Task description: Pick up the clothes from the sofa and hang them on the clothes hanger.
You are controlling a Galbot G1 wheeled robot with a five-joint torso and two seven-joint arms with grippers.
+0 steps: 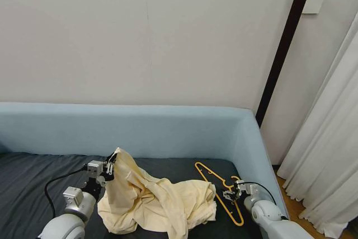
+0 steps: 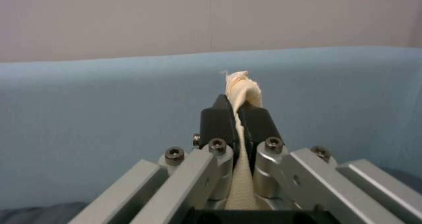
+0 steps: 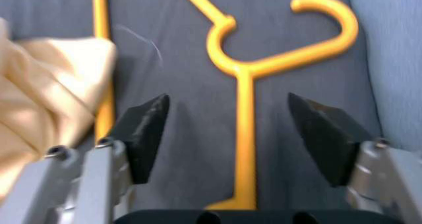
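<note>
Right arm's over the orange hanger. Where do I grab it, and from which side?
On the hanger, grip the straight bar below the hook, from the right, slanting down: it lies flat on the sofa seat, that bar runs between the right gripper's open fingers, clear of the garment.

You can see your left gripper (image 1: 109, 166) holding one corner of the yellow clothes (image 1: 162, 202) up above the sofa (image 1: 168, 130) seat. Your right gripper (image 1: 230, 193) sits over the orange hanger (image 1: 210, 173), near the sofa's right end.

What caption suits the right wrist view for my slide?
Open right gripper straddles the orange hooked clothes hanger on the dark grey sofa cushion.
</note>
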